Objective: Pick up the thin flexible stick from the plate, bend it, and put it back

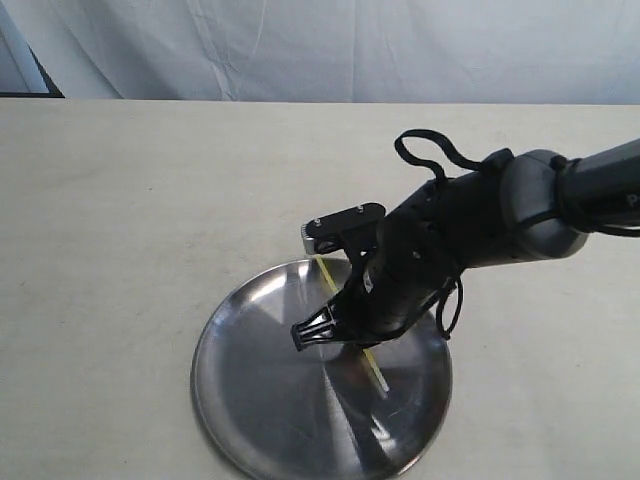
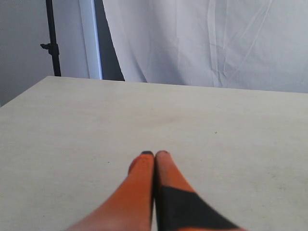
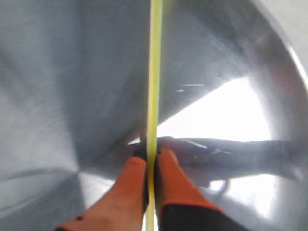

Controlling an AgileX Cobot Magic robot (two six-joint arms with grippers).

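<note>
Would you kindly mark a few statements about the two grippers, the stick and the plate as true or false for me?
1. The right gripper is shut on the thin flexible stick. True.
2. The left gripper grips the stick's other end. False: it is shut on nothing, over the table.
3. The stick runs across the plate. True.
4. The stick is bent into a loop. False: it looks straight in the right wrist view.
</note>
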